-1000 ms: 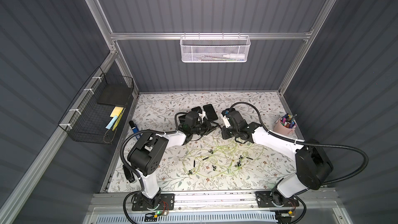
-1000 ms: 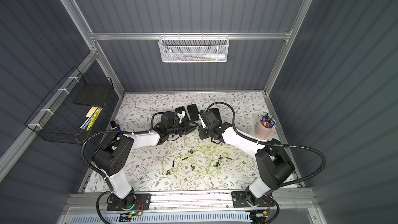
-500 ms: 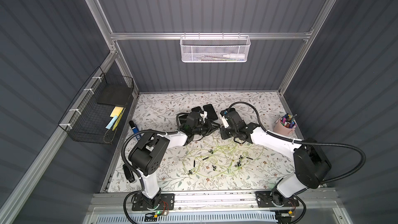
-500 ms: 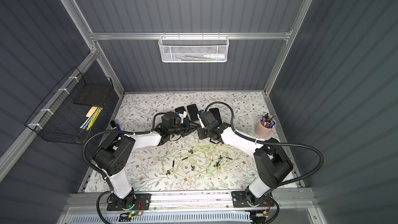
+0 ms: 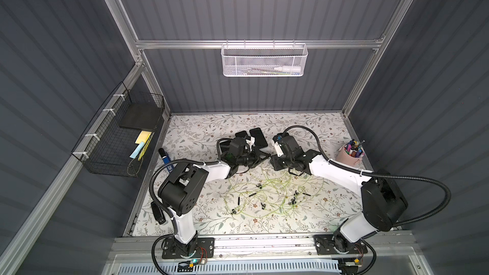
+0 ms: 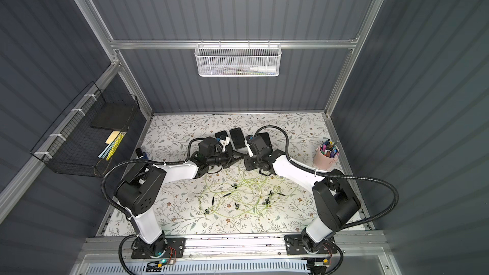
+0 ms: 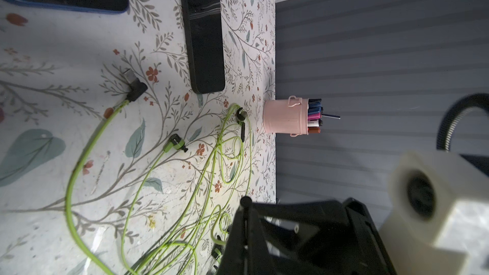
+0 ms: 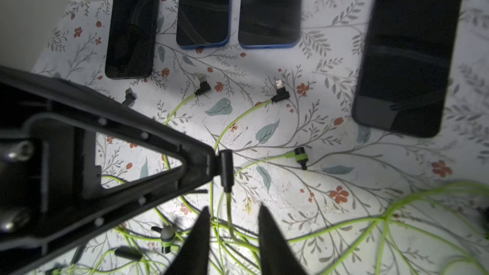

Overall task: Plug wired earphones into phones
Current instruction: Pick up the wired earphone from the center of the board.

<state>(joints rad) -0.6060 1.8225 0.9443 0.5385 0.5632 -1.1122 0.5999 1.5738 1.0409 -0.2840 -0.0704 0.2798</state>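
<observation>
The wired earphones (image 5: 264, 197) lie as a loose tangle of yellow-green cable in the middle of the floral table (image 5: 198, 133), in front of both arms, as both top views show. The four phones (image 8: 203, 9) lie face up in a row on the far side of the tangle, three close together and the fourth set apart toward the right arm. Three black right-angle plugs (image 8: 280, 93) rest on the table just short of the phones and touch none of them. The left gripper (image 8: 215, 166) reaches in from the side with its jaws closed on a short black piece at the end of one cable, the green strand trailing from its lower end. The right gripper (image 8: 232, 207) sits just beside that piece with its fingers (image 8: 270, 234) parted; cable strands run through the gap, and neither finger clamps them. A pink cup (image 5: 349, 154) of pens stands near the table's right edge, well apart from the cables
</observation>
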